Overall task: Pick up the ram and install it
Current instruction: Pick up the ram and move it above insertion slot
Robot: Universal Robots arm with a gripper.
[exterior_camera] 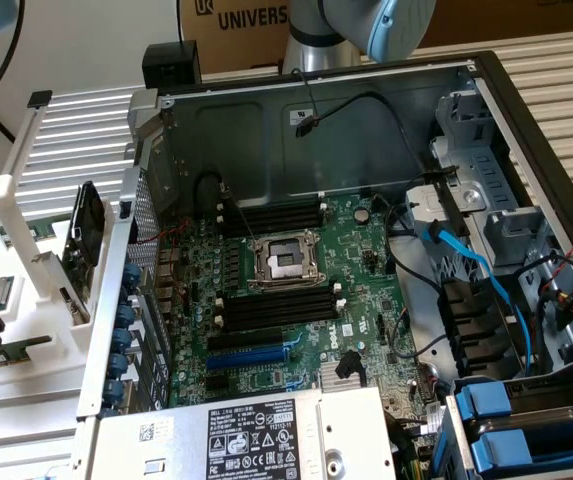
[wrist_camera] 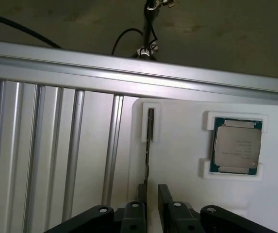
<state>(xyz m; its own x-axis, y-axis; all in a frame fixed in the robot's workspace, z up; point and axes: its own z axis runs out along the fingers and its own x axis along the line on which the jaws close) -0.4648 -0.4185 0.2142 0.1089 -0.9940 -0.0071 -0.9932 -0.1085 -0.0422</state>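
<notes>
The ram stands on edge in a slot of the white tray, so it appears as a thin dark strip. My gripper is open, with one black finger on each side of the ram's near end and a gap to the stick. In the exterior view the open computer case holds the green motherboard. Its long black memory slots lie on both sides of the processor socket. Part of my arm is above the case's back wall.
A square silver processor chip lies in its own corner holders on the tray beside the ram. A ribbed aluminium rail borders the tray. Blue and black cables, drive bays and a power supply crowd the case.
</notes>
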